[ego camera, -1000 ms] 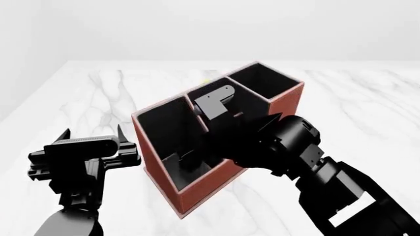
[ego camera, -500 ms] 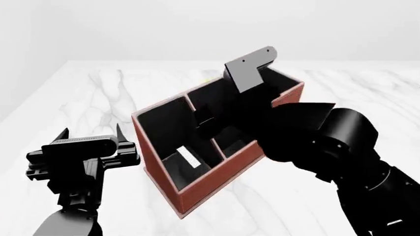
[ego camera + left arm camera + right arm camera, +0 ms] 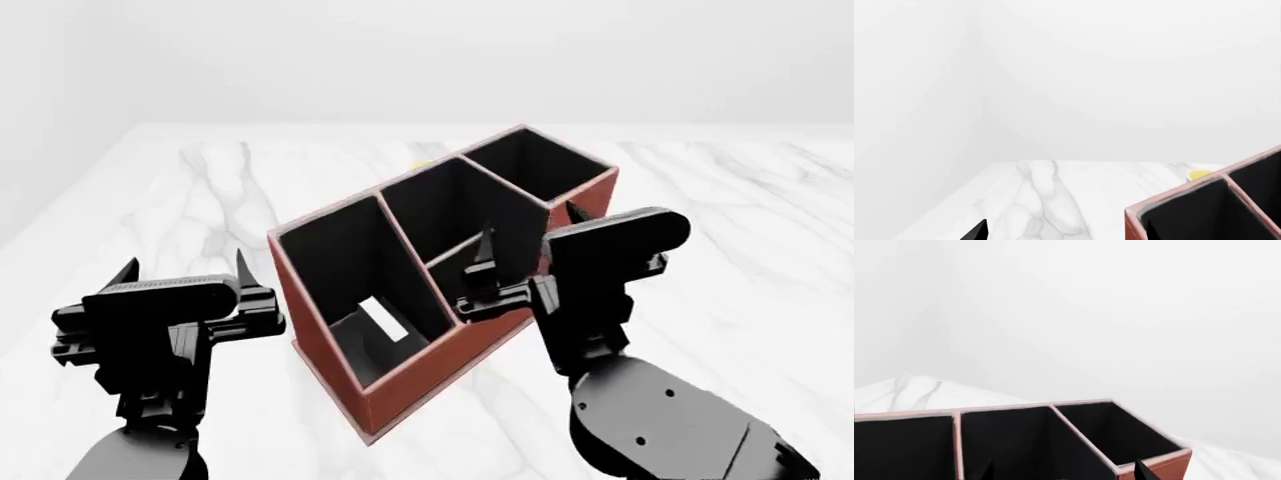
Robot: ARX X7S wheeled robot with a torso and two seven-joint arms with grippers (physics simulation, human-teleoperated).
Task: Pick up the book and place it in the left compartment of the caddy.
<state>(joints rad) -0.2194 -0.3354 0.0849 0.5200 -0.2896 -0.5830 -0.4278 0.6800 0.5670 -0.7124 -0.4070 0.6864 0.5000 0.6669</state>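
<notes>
left wrist: corner of caddy on marble surface, small yellow thing behind it | head: book lies inside left compartment of caddy; left gripper beside caddy, jaws apart, empty; right gripper at caddy front wall, jaws apart, empty | right wrist: caddy sections seen from above rim

White marble tabletop with grey veining fills the lower two thirds of the head view, running to a straight far edge across the upper part of the frame. Left edge of the slab angles from upper left down toward lower left. Behind it, a plain white wall with no windows or fixtures. Left wrist view shows a vertical room corner at left of centre where two white walls meet. Lighting soft, even, with only faint shadows. No floor visible.
</notes>
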